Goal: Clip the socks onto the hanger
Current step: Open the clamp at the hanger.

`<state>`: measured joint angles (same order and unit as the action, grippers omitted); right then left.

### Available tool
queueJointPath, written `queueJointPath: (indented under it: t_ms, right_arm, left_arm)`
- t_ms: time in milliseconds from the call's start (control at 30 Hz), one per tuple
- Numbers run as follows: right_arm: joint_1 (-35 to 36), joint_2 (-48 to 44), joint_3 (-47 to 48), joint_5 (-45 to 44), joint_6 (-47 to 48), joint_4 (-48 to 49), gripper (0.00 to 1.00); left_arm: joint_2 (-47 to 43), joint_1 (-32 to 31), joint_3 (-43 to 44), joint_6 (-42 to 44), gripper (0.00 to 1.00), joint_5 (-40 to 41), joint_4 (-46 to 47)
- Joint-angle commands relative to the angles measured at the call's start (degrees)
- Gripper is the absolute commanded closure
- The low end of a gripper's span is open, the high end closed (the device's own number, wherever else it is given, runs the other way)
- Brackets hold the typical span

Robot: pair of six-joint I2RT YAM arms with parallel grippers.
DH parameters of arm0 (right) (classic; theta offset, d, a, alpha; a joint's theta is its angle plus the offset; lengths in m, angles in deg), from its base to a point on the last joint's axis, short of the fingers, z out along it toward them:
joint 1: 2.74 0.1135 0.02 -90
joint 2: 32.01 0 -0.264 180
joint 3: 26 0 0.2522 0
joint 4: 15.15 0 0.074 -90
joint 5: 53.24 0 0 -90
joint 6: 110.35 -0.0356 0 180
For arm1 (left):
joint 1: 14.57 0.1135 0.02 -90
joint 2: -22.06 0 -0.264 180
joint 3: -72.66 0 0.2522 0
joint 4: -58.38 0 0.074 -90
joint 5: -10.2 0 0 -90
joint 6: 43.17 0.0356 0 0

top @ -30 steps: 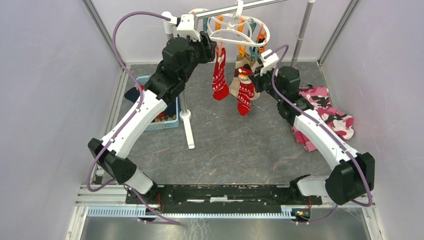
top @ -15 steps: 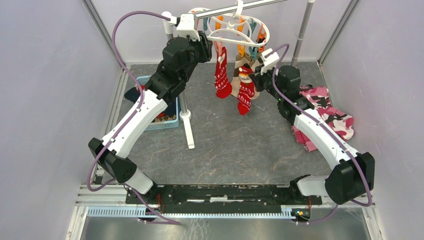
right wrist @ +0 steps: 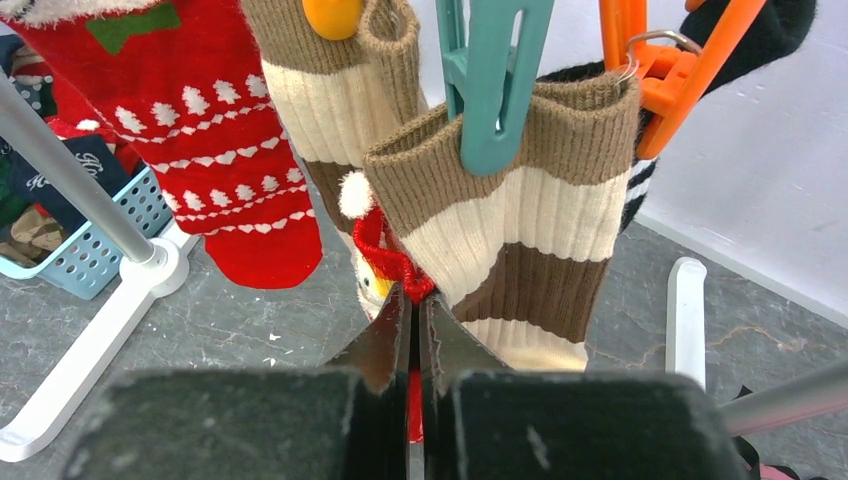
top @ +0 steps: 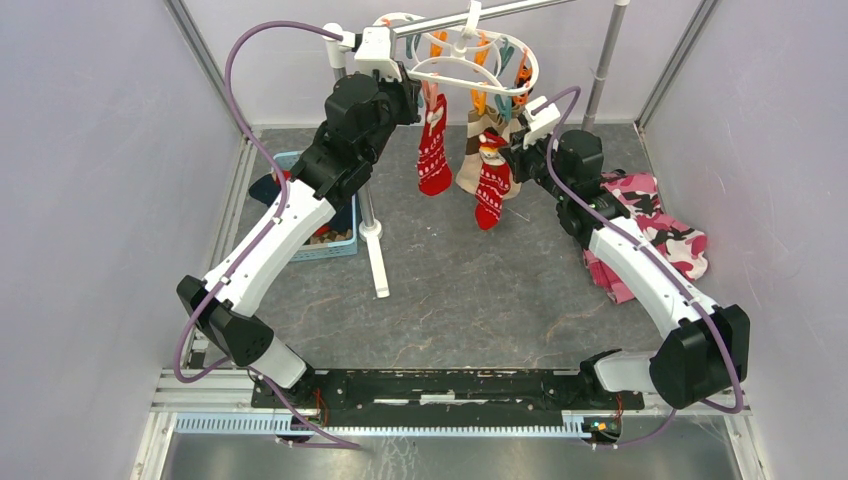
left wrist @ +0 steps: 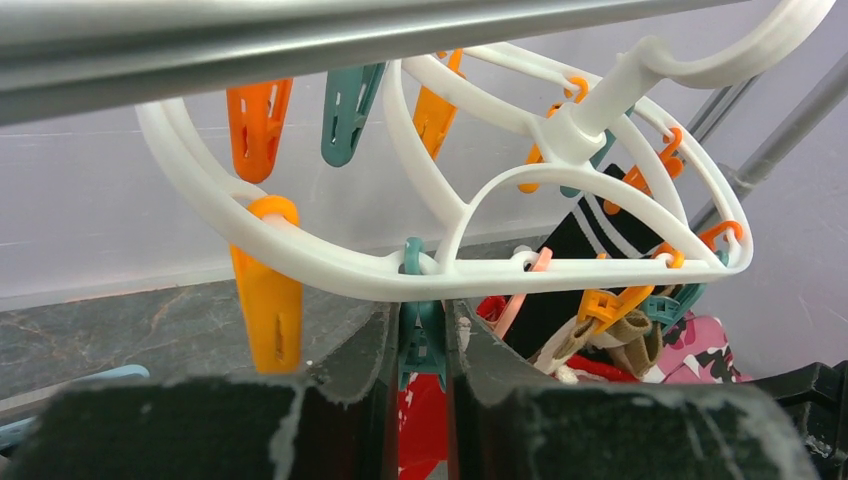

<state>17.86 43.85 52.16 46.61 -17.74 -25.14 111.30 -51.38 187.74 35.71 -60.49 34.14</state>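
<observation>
Blurred along 12 o'clock of my left wrist view runs the metal pole [left wrist: 300, 40]; the hanger [left wrist: 330, 270] loses its hook tip off the 1 o'clock corner. My left gripper [left wrist: 421, 318] hides the lower half of the teal clip [left wrist: 421, 350] it pinches. Nipped in my right gripper [right wrist: 413, 300], the Santa sock [right wrist: 388, 258] shows only a scrap. The frame cuts the dark sock [right wrist: 770, 30] at 1 o'clock and the blue basket [right wrist: 100, 250] at 9.

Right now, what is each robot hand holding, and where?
Left jaws: teal clothespin, just under the hanger. Right jaws: red sock, near its top.
</observation>
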Motion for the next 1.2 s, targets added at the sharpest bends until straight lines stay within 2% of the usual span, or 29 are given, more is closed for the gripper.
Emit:
queueJointPath:
  t_ms: [0,367,533,733,867,967,1067,1167]
  right_arm:
    - [-0.6,-0.3,3.0,2.0,-0.4,0.8,1.00]
    - [-0.7,-6.5,3.2,21.5,4.1,-2.6,1.00]
    - [2.1,-7.9,4.9,23.4,6.1,-7.4,1.00]
    - [8.4,-4.7,12.2,22.8,9.1,-13.8,1.00]
    - [12.7,0.3,20.4,21.5,9.2,-18.7,1.00]
    - [16.7,3.5,25.1,17.4,7.6,-20.1,1.00]
    - [20.3,5.8,27.1,8.2,5.1,-18.6,1.00]
    - [22.2,5.7,24.9,0.3,1.6,-13.6,1.00]
  left_arm:
    - [-1.3,0.1,2.6,0.3,0.95,-0.6,1.7]
    - [-2.2,-2.0,4.5,-0.7,0.97,0.1,-1.6]
    - [-1.5,-3.6,6.2,-1.2,0.98,1.8,-2.7]
    - [-1.3,-4.1,6.6,-2.7,0.98,2.0,-3.2]
    - [-1.4,-4.3,6.5,-3.7,0.98,2.1,-3.1]
    - [-1.4,-4.4,6.4,-4.5,0.98,2.0,-3.1]
    - [-1.3,-4.4,6.7,-5.7,0.98,1.6,-3.2]
    - [-0.9,-4.5,7.5,-6.5,0.98,1.5,-3.9]
